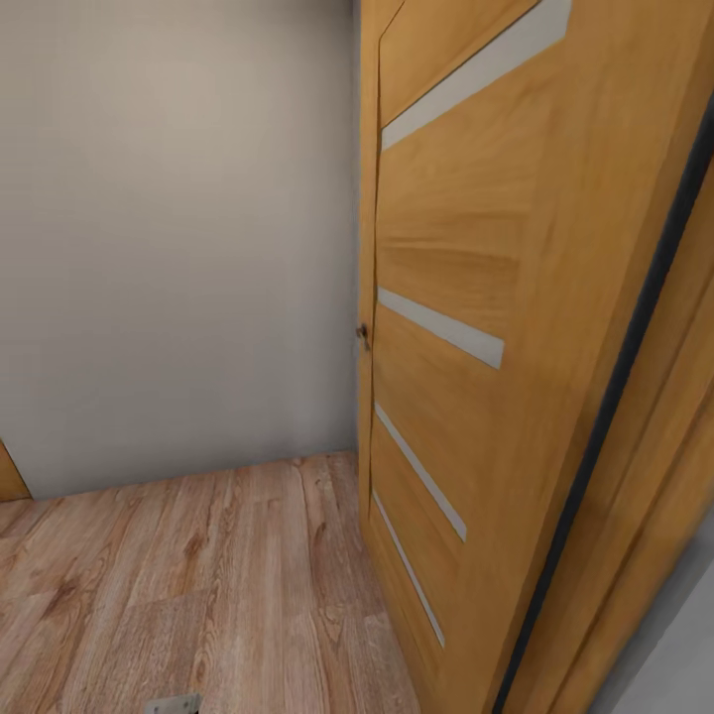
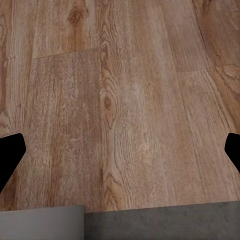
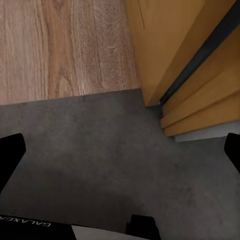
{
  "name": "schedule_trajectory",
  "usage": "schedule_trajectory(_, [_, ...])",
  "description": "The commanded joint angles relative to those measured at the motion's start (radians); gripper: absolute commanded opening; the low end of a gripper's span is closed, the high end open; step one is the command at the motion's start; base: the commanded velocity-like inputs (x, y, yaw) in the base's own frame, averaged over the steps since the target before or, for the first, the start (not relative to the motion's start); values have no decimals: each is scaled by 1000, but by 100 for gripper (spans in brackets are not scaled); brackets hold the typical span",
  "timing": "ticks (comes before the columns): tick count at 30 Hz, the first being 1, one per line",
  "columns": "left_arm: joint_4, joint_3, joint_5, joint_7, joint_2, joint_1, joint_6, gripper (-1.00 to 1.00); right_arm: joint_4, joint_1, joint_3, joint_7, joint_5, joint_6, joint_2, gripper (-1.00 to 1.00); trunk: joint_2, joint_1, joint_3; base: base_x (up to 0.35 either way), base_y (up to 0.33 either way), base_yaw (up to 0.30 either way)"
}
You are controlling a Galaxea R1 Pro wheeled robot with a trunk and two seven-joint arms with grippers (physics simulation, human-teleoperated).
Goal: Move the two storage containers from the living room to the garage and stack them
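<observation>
right wrist view looks down on the dark concrete floor [image 3: 95,160] meeting wood planks [image 3: 60,45] beside an open wooden door [image 1: 466,327]. no container among these frames. both grippers, left [image 2: 120,155] and right [image 3: 120,155], have fingers spread apart, empty. turning here risks clipping the door, just beside the robot's right.

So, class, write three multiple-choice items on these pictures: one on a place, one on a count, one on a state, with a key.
1. Where does the wooden door stand in the head view?
A. right of the grey wall
B. left of it
C. flat on the floor

2. How many pale strips cross the door?
A. one
B. four
C. seven

3. What is the left gripper holding?
A. a bin
B. a handle
C. nothing

Key: 1 A, the door is right of the wall. 2 B, four strips can be counted. 3 C, bare plank floor shows between its spread fingertips.
</observation>
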State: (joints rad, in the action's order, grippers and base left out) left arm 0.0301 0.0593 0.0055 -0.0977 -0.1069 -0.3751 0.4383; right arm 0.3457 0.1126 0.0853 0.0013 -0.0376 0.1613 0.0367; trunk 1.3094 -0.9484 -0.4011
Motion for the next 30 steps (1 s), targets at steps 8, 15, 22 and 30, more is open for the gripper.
schedule_trajectory(8, [-1,6,-1,1,0,-1,4,100,-1,1,1,0,-4,3,0,100,1,0,-1,0,0,0])
schedule_trajectory(15, [-1,5,0,1,1,-1,4,100,-1,1,1,0,-4,4,1,100,1,0,-1,0,0,4])
schedule_trajectory(22, [-1,5,0,1,0,-1,4,100,-1,1,1,0,-4,4,2,100,1,0,-1,0,0,111])
schedule_trajectory(30, [-1,6,0,1,0,-1,4,100,-1,1,1,0,-4,4,2,100,1,0,-1,0,0,33])
